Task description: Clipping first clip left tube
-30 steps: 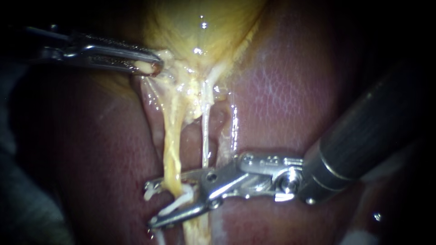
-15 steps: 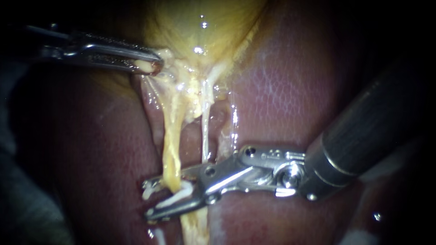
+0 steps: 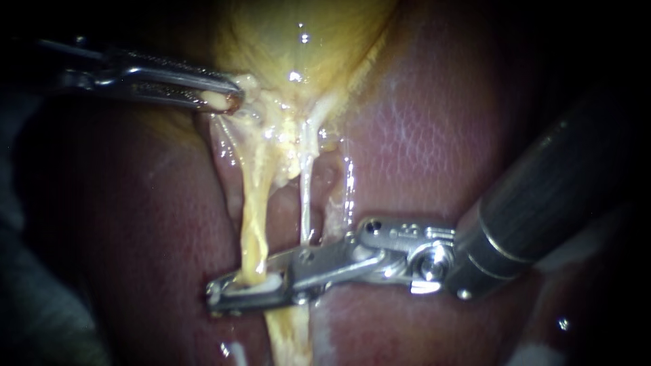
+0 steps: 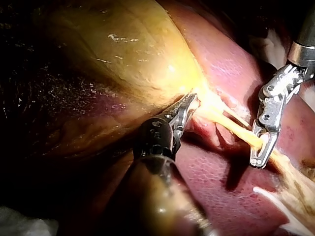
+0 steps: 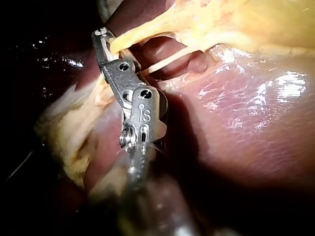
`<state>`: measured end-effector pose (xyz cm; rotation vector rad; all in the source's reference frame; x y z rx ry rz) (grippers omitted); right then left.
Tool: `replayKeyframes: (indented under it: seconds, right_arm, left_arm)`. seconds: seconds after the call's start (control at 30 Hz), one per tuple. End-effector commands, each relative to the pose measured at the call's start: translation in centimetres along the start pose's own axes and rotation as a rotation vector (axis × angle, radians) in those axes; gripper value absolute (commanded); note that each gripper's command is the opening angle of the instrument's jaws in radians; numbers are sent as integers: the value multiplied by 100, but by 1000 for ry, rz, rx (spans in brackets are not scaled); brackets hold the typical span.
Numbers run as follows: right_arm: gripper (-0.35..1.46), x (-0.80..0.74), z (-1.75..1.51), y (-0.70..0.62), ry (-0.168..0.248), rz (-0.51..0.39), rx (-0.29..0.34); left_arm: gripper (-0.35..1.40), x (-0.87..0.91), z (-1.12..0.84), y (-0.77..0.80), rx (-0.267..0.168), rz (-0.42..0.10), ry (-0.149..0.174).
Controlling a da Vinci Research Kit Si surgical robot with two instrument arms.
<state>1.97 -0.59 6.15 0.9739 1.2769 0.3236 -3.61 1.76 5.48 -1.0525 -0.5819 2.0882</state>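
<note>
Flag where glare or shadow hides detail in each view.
Endoscope view: glints on the gallbladder, a wet streak on the liver; the left instrument fades into darkness. Left wrist view: a hotspot burns out tissue at the left instrument's tip. Right wrist view: glare on the liver; the right instrument, on the left tube, dims along its shaft.

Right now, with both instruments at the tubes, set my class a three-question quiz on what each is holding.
1. True or false: the right instrument has its jaws shut on the yellow left tube.
2. Pick one: the left instrument grips A) the liver, B) tissue at the gallbladder's lower end, C) the thin right tube.
3. Fill in: the white piece between the right instrument's jaws is a ____.
Key: 1 true; 2 B; 3 clip.
</note>
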Motion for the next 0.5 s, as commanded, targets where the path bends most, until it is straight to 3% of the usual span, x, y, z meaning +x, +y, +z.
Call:
replayKeyframes:
  seconds: [0.03,0.13,0.5]
  right_arm:
    - [-35,2,1,-1,-7,30,-2]
    - [-35,0,-2,-2,-26,48,-10]
    - [-35,-1,-5,2,-26,65,-10]
  left_arm:
    - [-35,0,0,0,0,0,0]
    - [-35,0,0,0,0,0,0]
    - [-35,0,0,0,1,0,0]
